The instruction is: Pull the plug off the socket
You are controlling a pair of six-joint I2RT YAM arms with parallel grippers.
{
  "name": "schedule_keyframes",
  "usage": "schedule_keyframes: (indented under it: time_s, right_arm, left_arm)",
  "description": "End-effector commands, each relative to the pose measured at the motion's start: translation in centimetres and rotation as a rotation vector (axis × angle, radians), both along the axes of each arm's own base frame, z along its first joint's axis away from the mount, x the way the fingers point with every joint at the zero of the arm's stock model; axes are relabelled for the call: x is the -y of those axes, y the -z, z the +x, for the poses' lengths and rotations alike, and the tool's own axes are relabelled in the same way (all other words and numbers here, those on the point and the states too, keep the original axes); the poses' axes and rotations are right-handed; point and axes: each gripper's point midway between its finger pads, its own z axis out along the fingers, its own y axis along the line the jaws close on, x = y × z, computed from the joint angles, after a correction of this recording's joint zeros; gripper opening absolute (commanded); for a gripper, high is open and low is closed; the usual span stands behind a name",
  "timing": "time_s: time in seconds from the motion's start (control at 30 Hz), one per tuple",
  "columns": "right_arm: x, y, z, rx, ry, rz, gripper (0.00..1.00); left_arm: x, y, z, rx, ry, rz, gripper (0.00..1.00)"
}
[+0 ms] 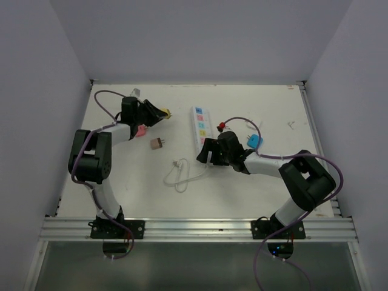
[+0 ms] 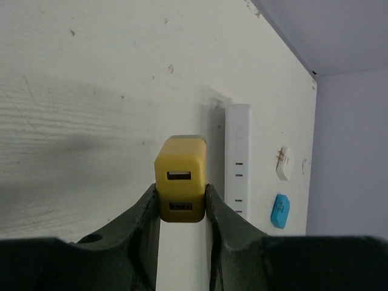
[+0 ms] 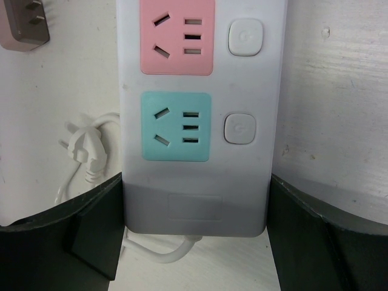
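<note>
**Plug out, strip pinned**

From above: my left gripper (image 1: 159, 113) holds the yellow plug (image 1: 165, 113) left of centre near the far side of the table (image 1: 273, 194), a short way from the strip (image 1: 200, 126). The strip lies mid-table, running away from me. My right gripper (image 1: 206, 156) sits over its near end, beside the looped cord (image 1: 179, 176). I judge the pull itself done. The next move is to set the plug down and let both grips go, easing off so the light strip doesn't skid.

Left wrist: my fingers (image 2: 145, 224) are clamped on the plug's flat sides. It is a smooth, blocky cube with rounded corners and two USB slots facing me; its prongs are hidden. The tabletop is scuffed white paint over wood grain.

Right wrist: my fingers (image 3: 91, 230) stand wide, tight against both long edges of the strip, so I take them as clamped across it. The casing is glossy white plastic. The pink face (image 3: 176, 36) and teal face (image 3: 176, 126) are matt and empty, each with a rounded square button (image 3: 245, 37).
</note>
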Motion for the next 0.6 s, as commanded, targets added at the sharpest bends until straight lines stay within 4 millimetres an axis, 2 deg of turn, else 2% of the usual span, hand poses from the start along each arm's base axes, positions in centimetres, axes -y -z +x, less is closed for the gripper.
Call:
schedule_keyframes:
  time_s: [0.0,0.27,0.33,0.57]
  right_arm:
    - [5.1,5.2,-3.7,-0.183,0.065,-0.206,0.00]
    - [5.1,5.3,-3.7,-0.190,0.063,-0.210,0.00]
    - [5.1,5.3,-3.7,-0.192,0.062,-0.211,0.00]
    - [5.1,5.3,-3.7,-0.192,0.062,-0.210,0.00]
  left_arm:
    - [0.0,0.1,1.3,0.036,0.057,0.020,0.04]
    - [0.0,3.1,2.5,-0.022,0.073,0.020,0.15]
    - [0.1,4.0,2.3,-0.049,0.074,0.018,0.18]
    - [0.1,5.9,1.3,-0.125,0.085,0.017,0.19]
